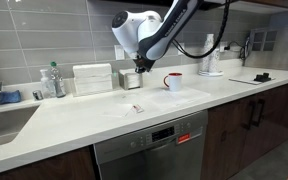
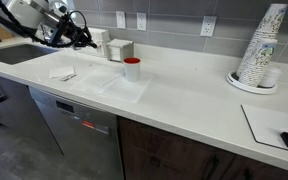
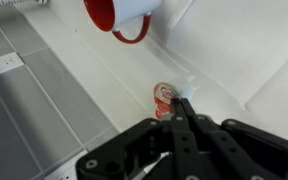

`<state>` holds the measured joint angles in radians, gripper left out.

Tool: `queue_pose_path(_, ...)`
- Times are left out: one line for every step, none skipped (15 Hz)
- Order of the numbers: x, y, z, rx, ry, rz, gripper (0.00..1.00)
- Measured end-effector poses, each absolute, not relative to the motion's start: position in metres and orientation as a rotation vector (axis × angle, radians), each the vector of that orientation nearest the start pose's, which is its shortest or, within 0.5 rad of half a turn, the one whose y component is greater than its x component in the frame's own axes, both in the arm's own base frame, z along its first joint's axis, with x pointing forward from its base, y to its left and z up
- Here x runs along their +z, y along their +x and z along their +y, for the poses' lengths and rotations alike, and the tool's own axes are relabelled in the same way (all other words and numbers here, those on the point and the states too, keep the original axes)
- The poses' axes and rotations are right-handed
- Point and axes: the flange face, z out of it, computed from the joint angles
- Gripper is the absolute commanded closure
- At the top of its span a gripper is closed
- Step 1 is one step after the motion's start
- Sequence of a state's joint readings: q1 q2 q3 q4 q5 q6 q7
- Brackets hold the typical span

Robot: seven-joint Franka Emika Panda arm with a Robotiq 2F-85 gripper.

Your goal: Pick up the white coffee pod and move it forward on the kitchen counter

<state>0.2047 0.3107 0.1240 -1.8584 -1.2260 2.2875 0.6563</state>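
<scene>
**Table** (image 1: 84, 122): long off-white counter with a sink (image 1: 4, 118) at the far left. The working area is the bare stretch left of the mug.

**Arm** (image 1: 162, 28): reaches in from above and hangs over the back part of the table, well clear of the surface.

**White mug** (image 1: 172, 81): upright, red inside, to the right of the tool. In the wrist view its handle faces the working area. It is an obstacle to keep clear of, not a target.

**Tool** (image 3: 180, 106): narrow, with the fingers drawn together to a point in the wrist view. The coffee pod shows at their tips. It is aimed down at the table from a height.

**Pale item with red mark** (image 3: 164, 97): shows at the fingertips in the wrist view. In an exterior view (image 1: 137, 108) it is left of the mug. It is the thing wanted.

**White coffee pod**: seen at the fingertips in the wrist view. It is the red-marked item. It is judged to be in the grip, but whether it is held off the table cannot be told.

**Handling notes (judgement):**
- The step in hand is the carry.
- Carry the red-marked pod forward before coming down.
- Keep the fingers closed while high, with the pod between them.
- Come straight down until the tips nearly brush the table, since the pod is low.
- Open gently to set it down.
- Keep the path left of the mug.
</scene>
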Motion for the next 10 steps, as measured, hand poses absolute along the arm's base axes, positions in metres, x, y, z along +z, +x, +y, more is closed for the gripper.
queue_pose_path(0.376, 0.624, 0.188, 0.658, 2.241, 0.567, 1.0)
queue_pose_path(0.372, 0.627, 0.193, 0.655, 2.238, 0.593, 1.0)
queue_pose_path(0.369, 0.631, 0.196, 0.652, 2.236, 0.614, 1.0)
queue_pose_path(0.364, 0.635, 0.198, 0.651, 2.237, 0.632, 1.0)
queue_pose_path(0.359, 0.639, 0.2, 0.651, 2.24, 0.648, 1.0)
queue_pose_path(0.353, 0.644, 0.202, 0.655, 2.245, 0.666, 1.0)
queue_pose_path(0.347, 0.649, 0.204, 0.657, 2.249, 0.683, 1.0)
queue_pose_path(0.341, 0.653, 0.206, 0.66, 2.253, 0.701, 1.0)
queue_pose_path(0.334, 0.658, 0.207, 0.658, 2.255, 0.715, 1.0)
queue_pose_path(0.327, 0.663, 0.207, 0.65, 2.255, 0.727, 1.0)
